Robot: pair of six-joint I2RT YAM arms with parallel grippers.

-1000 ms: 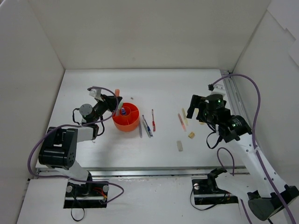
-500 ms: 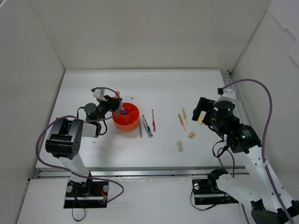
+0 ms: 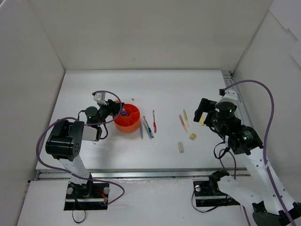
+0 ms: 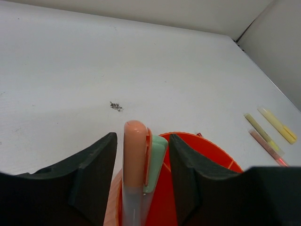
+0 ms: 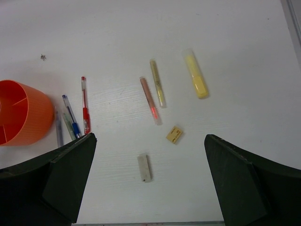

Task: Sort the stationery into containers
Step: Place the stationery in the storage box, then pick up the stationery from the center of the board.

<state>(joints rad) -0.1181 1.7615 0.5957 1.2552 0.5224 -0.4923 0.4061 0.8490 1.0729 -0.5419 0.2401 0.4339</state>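
"Where's your left end effector?"

"At the rim of the orange bowl. Its jaws are parted around an upright orange marker with a green marker beside it. A sliver of gap shows on one side, so I'm not pinching."

"And the right?"

"My right end effector hangs spread wide and empty above the tabletop. Below it lie a yellow marker, a pink pen and a beige eraser. The red pen and blue pen lie just beside the bowl."
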